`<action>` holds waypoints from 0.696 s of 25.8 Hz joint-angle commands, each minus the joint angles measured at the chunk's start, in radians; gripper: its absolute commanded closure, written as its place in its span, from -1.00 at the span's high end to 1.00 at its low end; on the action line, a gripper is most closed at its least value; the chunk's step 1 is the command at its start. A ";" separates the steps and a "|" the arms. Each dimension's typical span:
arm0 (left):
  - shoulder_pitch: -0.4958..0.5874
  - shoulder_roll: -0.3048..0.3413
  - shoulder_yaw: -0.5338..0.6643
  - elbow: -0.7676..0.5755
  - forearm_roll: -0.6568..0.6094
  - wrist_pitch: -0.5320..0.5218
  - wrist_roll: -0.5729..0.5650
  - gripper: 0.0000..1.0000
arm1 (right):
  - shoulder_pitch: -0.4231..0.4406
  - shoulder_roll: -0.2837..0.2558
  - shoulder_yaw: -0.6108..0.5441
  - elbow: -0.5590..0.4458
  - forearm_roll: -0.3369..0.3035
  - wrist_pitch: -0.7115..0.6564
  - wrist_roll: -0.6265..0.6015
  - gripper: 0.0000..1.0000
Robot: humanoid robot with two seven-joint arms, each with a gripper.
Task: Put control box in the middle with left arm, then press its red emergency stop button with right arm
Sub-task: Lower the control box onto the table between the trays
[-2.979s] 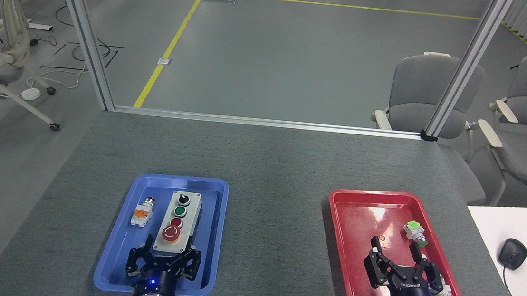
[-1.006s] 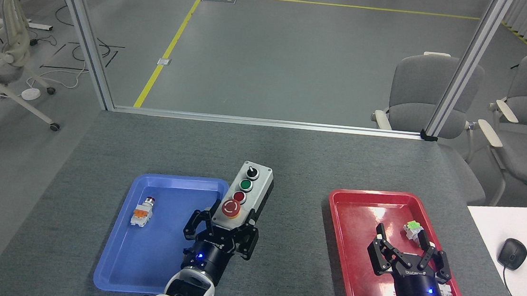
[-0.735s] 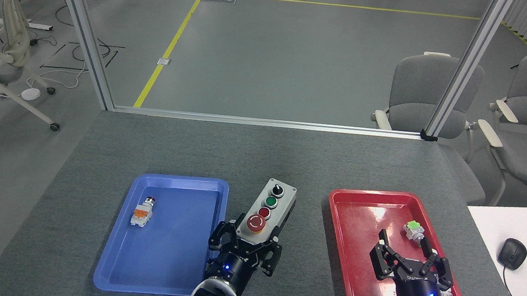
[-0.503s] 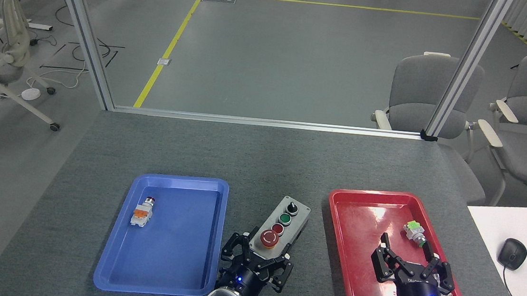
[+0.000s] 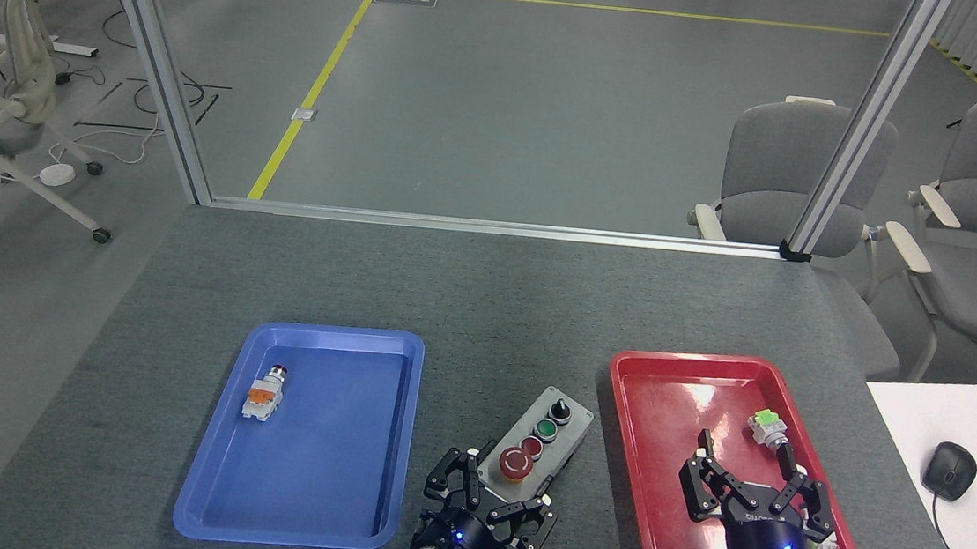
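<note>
So the control box (image 5: 543,438) is sitting on the grey table top (image 5: 486,301) between the two trays, close to the near edge, turned at a slant so its knob end points toward the far right. The big red emergency stop button (image 5: 515,463) is at the near end of the row, right by the left gripper (image 5: 491,502), whose black fingers look wrapped around that near end of the box. Whether the box is fully down on the felt or hanging just above it, I honestly can't tell from here.

The right gripper (image 5: 756,497) is over the near half of the red tray (image 5: 664,387) with its fingers spread and nothing in them; a little green-capped switch (image 5: 768,429) lies just beyond it.

If I were running this, I'd settle the box flat, then let go without nudging it, since it's already skewed and sits closer to the red tray than the blue tray (image 5: 332,340). Pull the left gripper straight back toward the near edge so the stop button is clear from above. The white-and-orange switch (image 5: 264,395) in the blue tray is well out of the way.
</note>
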State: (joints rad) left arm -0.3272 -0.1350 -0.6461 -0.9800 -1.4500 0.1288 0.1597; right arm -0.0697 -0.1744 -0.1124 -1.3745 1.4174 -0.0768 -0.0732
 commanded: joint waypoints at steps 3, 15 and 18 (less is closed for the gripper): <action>-0.023 0.000 -0.026 0.040 0.010 0.000 0.001 -1.00 | -0.001 0.006 0.002 -0.001 0.005 -0.009 0.003 0.94; -0.032 0.000 -0.024 0.070 0.013 0.003 -0.008 -0.23 | 0.008 0.010 0.010 -0.005 0.005 -0.015 0.001 0.96; -0.032 0.000 -0.024 0.070 0.013 0.003 -0.009 0.03 | 0.018 0.007 0.010 -0.011 0.005 -0.032 0.000 0.96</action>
State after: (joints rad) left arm -0.3589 -0.1351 -0.6706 -0.9111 -1.4375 0.1300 0.1566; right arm -0.0577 -0.1655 -0.1037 -1.3811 1.4220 -0.0965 -0.0713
